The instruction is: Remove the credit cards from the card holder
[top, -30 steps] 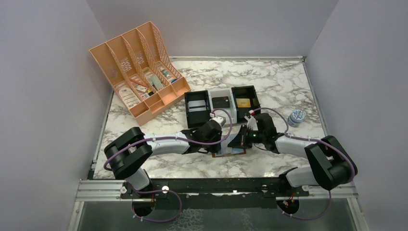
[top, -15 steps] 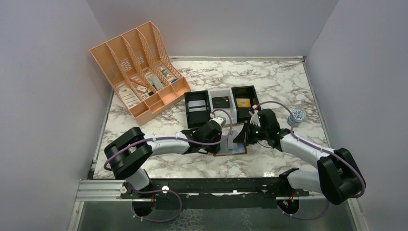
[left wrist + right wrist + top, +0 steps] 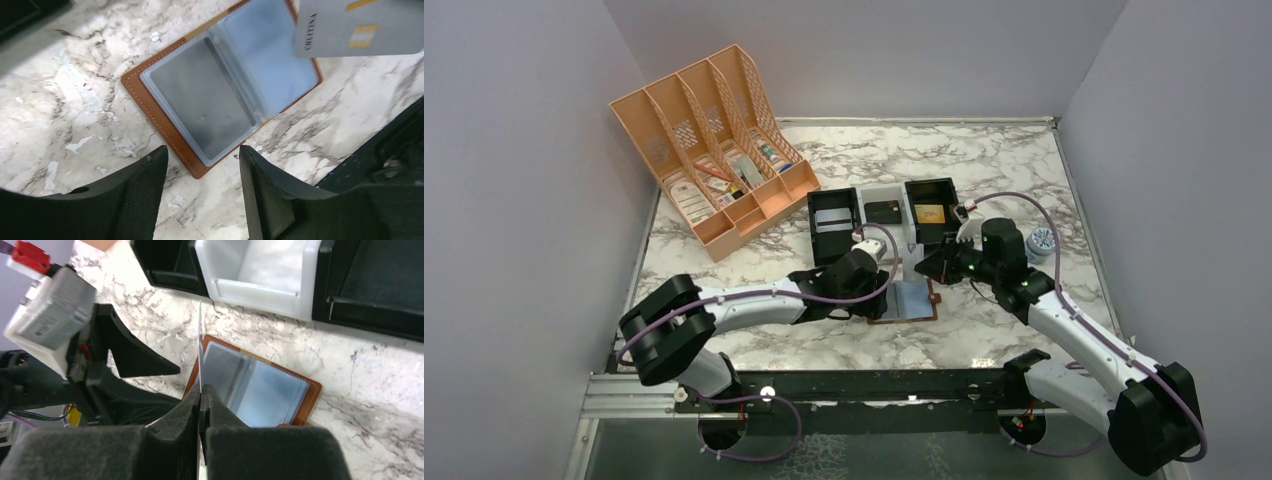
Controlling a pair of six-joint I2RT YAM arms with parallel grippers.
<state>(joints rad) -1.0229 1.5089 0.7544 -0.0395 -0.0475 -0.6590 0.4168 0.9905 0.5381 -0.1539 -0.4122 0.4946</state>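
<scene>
- The left gripper [image 3: 202, 190] is low over the marble table [image 3: 984, 160], at the near left corner of the card holder [image 3: 210, 100]. Its two fingers [image 3: 140, 200] stand apart and nothing is between them; I cannot tell if they touch the table.
- The card holder lies flat on the table, between the two grippers and in front of the trays. It is spread open with the pale blue-grey pockets facing up. Both pockets that show look flat, and the brown leather edge runs around them.
- The right gripper [image 3: 201, 405] is above the far side of the card holder. Its fingers are pressed together on one credit card [image 3: 200, 345], which they pinch by one edge.
- This card stands upright, so the right wrist view shows only its thin edge. In the left wrist view its pale grey face has small dark letters and gold marks. It is lifted free of the card holder.
- Behind the card holder three small trays stand in a row: a black tray [image 3: 816, 232] with a pale flat piece inside, a white tray [image 3: 886, 192] with a dark piece, and a second black tray [image 3: 952, 205] with a yellow piece.
- A small round jar [image 3: 1041, 243] stands to the right of the trays, near the right arm.
- An orange desk organizer [image 3: 714, 150] with several slots is at the far left corner.
</scene>
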